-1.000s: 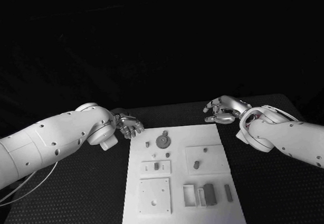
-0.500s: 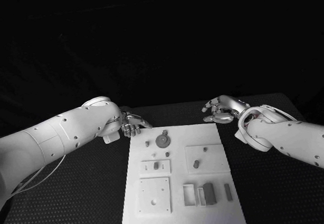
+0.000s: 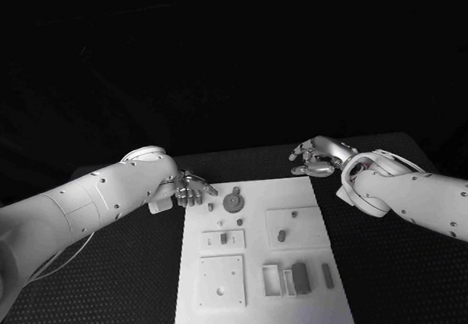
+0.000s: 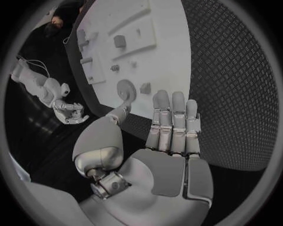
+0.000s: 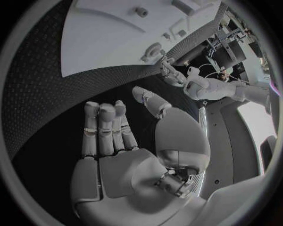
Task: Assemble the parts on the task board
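The white task board (image 3: 303, 194) lies in the middle of the black table, with several small grey parts on it. A round disc part (image 3: 233, 202) and a small piece (image 3: 212, 207) lie near its far left corner. My left hand (image 3: 189, 187) hovers just beyond that corner, fingers spread, holding nothing. In the left wrist view the left hand (image 4: 171, 127) points its thumb at the disc (image 4: 125, 89) on the board (image 4: 165, 42). My right hand (image 3: 316, 158) is off the board's far right corner, empty. In the right wrist view the right hand (image 5: 112, 132) is over the table beside the board (image 5: 106, 42).
Nearer on the board are a square plate with a hole (image 3: 222, 283), a small block (image 3: 226, 241), a raised plate (image 3: 301, 225), an open frame (image 3: 273, 279), a dark block (image 3: 301, 276) and a bar (image 3: 328, 274). Textured black table (image 3: 409, 269) surrounds the board.
My left arm has swung right, bringing its hand to the board's far left corner. The right hand has stayed still.
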Motion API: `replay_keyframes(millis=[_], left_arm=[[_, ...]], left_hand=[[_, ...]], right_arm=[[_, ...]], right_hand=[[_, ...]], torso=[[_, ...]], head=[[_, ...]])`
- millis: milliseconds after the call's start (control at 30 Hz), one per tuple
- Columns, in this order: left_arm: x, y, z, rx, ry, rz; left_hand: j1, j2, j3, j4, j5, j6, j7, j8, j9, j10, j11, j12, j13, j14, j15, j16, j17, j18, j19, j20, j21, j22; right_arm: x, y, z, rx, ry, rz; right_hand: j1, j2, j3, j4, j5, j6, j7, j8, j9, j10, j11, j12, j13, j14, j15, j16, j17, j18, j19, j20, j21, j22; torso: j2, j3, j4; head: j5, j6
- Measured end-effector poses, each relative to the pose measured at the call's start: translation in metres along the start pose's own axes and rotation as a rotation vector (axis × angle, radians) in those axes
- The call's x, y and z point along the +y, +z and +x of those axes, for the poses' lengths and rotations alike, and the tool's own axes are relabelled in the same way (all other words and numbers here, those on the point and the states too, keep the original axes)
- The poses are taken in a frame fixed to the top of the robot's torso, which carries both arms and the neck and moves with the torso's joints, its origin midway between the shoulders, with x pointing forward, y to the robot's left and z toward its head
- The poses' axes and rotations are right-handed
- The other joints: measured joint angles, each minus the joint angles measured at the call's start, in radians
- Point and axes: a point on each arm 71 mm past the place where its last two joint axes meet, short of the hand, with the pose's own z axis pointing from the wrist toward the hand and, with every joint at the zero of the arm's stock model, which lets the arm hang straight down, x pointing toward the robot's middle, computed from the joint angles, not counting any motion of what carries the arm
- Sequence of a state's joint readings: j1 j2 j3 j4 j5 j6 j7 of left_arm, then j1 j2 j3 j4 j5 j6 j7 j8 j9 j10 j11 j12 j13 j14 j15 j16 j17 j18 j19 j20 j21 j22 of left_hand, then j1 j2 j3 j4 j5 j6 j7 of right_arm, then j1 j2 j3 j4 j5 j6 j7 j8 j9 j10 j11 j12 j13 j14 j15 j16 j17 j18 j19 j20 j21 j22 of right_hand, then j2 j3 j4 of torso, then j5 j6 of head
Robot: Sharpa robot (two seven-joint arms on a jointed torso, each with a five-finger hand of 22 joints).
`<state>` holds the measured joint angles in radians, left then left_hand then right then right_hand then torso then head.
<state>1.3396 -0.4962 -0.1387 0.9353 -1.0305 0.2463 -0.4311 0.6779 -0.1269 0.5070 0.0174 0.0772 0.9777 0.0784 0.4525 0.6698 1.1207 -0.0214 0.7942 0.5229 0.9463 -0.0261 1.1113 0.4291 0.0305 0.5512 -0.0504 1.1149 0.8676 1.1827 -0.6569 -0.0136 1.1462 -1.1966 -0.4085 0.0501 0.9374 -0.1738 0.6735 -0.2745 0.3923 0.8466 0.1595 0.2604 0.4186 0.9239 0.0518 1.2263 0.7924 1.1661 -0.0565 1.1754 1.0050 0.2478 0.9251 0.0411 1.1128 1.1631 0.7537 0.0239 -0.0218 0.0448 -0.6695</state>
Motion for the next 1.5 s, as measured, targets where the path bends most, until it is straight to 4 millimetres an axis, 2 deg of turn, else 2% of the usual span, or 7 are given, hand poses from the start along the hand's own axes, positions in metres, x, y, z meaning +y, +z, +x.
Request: replay_keyframes(millis=[300, 467, 567, 900, 1067, 1133, 1500], left_arm=[[-0.001, 0.002, 0.005, 0.014, 0.014, 0.010], [-0.001, 0.004, 0.008, 0.028, 0.018, 0.013], [-0.001, 0.006, 0.011, 0.038, 0.018, 0.014], [0.000, 0.008, 0.015, 0.044, 0.013, 0.019], [0.001, 0.008, 0.014, 0.044, 0.006, 0.021], [0.001, 0.008, 0.015, 0.045, 0.002, 0.024], [0.000, 0.009, 0.016, 0.049, -0.014, 0.031]], left_hand=[[0.006, 0.017, -0.021, -0.020, 0.016, 0.017, -0.007, -0.011, -0.002, 0.005, -0.005, 0.006, -0.001, 0.008, -0.006, 0.008, 0.003, 0.000, 0.008, -0.001, 0.006, 0.001], [0.027, 0.038, -0.026, -0.062, 0.022, 0.021, -0.003, -0.027, -0.004, 0.005, -0.005, 0.006, -0.008, 0.008, -0.006, 0.003, 0.003, 0.000, 0.008, -0.001, 0.006, 0.001], [0.027, 0.038, -0.028, -0.077, 0.027, 0.021, -0.003, -0.033, -0.005, 0.005, -0.005, 0.001, -0.010, 0.008, -0.006, 0.003, 0.003, 0.000, 0.008, -0.001, 0.006, 0.001], [0.031, 0.042, -0.029, -0.090, 0.027, 0.021, -0.003, -0.041, -0.006, 0.005, -0.005, 0.000, -0.013, 0.008, -0.006, -0.006, 0.001, 0.000, 0.008, -0.001, 0.002, -0.001], [0.037, 0.060, -0.025, -0.104, 0.030, 0.021, -0.003, -0.047, -0.006, 0.005, -0.005, -0.004, -0.016, 0.008, -0.006, -0.008, 0.001, 0.000, 0.008, -0.001, 0.002, -0.002], [0.049, 0.079, -0.020, -0.124, 0.030, 0.017, 0.001, -0.054, -0.006, 0.003, -0.002, -0.004, -0.018, 0.006, -0.004, -0.013, 0.001, 0.000, 0.008, -0.001, 0.002, -0.002], [0.083, 0.098, 0.002, -0.159, 0.022, 0.014, 0.004, -0.062, -0.007, 0.005, 0.002, -0.010, -0.024, 0.002, 0.000, -0.019, -0.001, 0.000, 0.008, -0.001, -0.004, -0.003]], right_arm=[[0.001, 0.000, 0.001, 0.002, 0.001, -0.002], [0.001, 0.001, 0.001, 0.002, 0.001, -0.003], [0.001, 0.001, 0.001, 0.002, 0.001, -0.003], [0.002, 0.001, 0.002, 0.003, 0.002, -0.004], [0.002, 0.001, 0.002, 0.004, 0.002, -0.004], [0.002, 0.001, 0.002, 0.004, 0.002, -0.004], [0.002, 0.001, 0.002, 0.004, 0.002, -0.004]], right_hand=[[0.000, 0.000, 0.000, 0.000, 0.000, 0.000, 0.000, 0.000, -0.001, 0.000, 0.000, 0.000, 0.000, 0.000, 0.000, 0.000, 0.000, 0.000, 0.000, 0.000, 0.000, 0.000], [0.000, 0.000, 0.000, 0.000, 0.000, 0.000, 0.000, 0.000, -0.001, 0.000, 0.000, 0.000, -0.001, 0.000, 0.000, 0.000, 0.000, 0.000, 0.000, 0.000, 0.000, 0.000], [-0.003, -0.003, -0.006, 0.000, 0.000, 0.000, 0.000, 0.000, -0.001, 0.000, 0.000, 0.000, -0.001, 0.000, 0.000, 0.000, 0.000, 0.000, 0.000, 0.000, 0.000, 0.000], [-0.007, -0.001, -0.006, 0.000, 0.000, 0.002, -0.002, 0.000, -0.001, 0.000, 0.000, 0.000, -0.001, 0.000, 0.000, 0.000, 0.000, 0.000, 0.000, 0.000, 0.000, 0.000], [-0.008, 0.000, -0.006, 0.000, 0.004, 0.002, -0.002, 0.000, -0.001, 0.000, 0.000, 0.000, -0.001, 0.000, 0.000, 0.000, -0.001, 0.000, 0.000, 0.000, 0.000, 0.000], [-0.008, 0.000, -0.006, 0.000, 0.004, 0.002, -0.002, 0.000, -0.001, 0.000, 0.000, 0.000, -0.001, 0.000, 0.000, 0.000, -0.001, 0.000, 0.000, 0.000, 0.000, 0.000], [-0.008, 0.000, -0.006, 0.000, 0.004, 0.002, -0.001, 0.000, -0.001, 0.000, 0.000, 0.000, -0.002, 0.000, 0.000, 0.000, -0.001, 0.000, 0.000, 0.000, 0.000, 0.000]], torso=[[0.000, -0.0005, 0.0009], [-0.001, -0.0007, 0.0010], [-0.001, -0.0007, 0.0011], [0.000, -0.0008, 0.0009], [-0.001, -0.0004, 0.0012], [-0.001, -0.0002, 0.0013], [-0.001, 0.0004, 0.0012]], head=[[-0.002, 0.000], [-0.002, 0.000], [-0.003, -0.001], [-0.005, -0.002], [-0.005, -0.003], [-0.005, -0.003], [-0.006, -0.003]])
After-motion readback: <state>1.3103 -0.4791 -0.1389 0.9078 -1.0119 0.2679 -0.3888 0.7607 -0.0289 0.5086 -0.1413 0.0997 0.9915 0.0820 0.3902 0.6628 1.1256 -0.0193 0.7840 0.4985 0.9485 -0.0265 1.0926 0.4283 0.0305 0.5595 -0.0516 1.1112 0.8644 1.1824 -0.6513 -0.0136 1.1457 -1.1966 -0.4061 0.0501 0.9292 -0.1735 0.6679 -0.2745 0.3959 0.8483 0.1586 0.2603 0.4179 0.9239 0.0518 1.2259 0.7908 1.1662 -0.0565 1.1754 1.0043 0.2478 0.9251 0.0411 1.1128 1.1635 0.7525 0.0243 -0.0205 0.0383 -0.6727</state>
